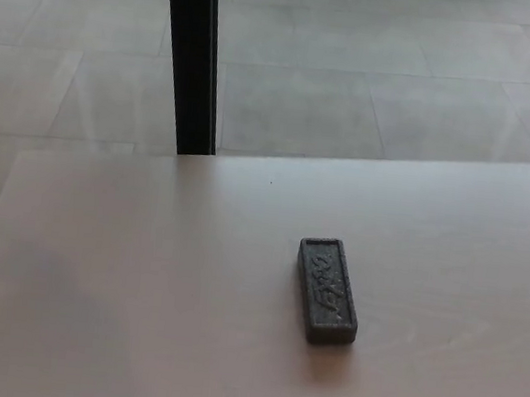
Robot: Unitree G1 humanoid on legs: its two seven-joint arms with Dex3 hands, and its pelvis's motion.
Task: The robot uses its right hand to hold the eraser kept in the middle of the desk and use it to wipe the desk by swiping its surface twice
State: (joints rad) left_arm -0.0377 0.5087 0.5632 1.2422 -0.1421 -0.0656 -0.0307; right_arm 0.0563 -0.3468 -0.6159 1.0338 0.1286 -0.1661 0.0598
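I see the desk [144, 281] with the eraser [327, 290] lying flat on it, a little right of the middle and closer to the near edge than to the far one. Its long side runs roughly from far edge to near edge, tilted slightly. Nothing touches it.

Neither of my hands shows in the head view, so I cannot tell how either one stands, wide or narrow. No arm is over the desk either.

I judge this to be the very start: the eraser is not yet picked up and no swipe has begun. The next move, as I read it, calls for bringing my right hand in from the right edge, coming down over the eraser and closing on its two long sides, since they give the narrower hold. Then I would keep it pressed flat for the swipes.

There is raised writing or a pattern along the eraser's top face, but it is too blurred for me to read. Beyond the far edge a black post [192, 60] stands on the tiled floor [399, 71].
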